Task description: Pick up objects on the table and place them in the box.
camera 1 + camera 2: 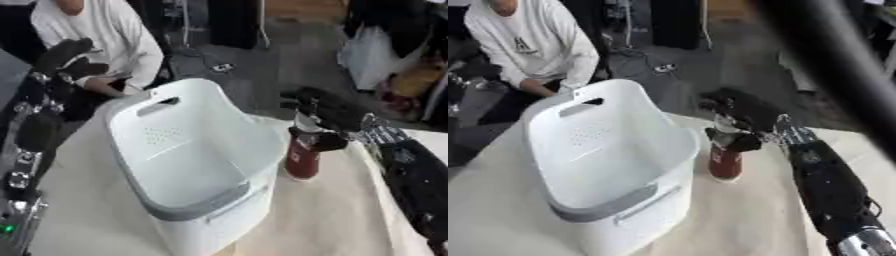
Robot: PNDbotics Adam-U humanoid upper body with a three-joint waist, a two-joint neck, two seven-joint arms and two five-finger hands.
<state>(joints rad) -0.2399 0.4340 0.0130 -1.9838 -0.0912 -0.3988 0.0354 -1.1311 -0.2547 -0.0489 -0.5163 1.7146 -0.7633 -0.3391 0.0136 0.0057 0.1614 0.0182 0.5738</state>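
Note:
A dark red bottle (302,159) with a pale top stands upright on the cream table cloth, just right of the white box (188,150). My right hand (328,117) comes in from the right and its fingers are open at the bottle's upper part. The box is a tall white plastic basket with a grey rim and a handle slot; nothing shows inside it. My left hand (68,59) is raised at the far left above the table edge, fingers open with nothing in them.
The cloth-covered table (341,215) runs to the right and front of the box. A person in a white top sits just behind the box at the back left. Bags and clutter lie on the floor at the back right.

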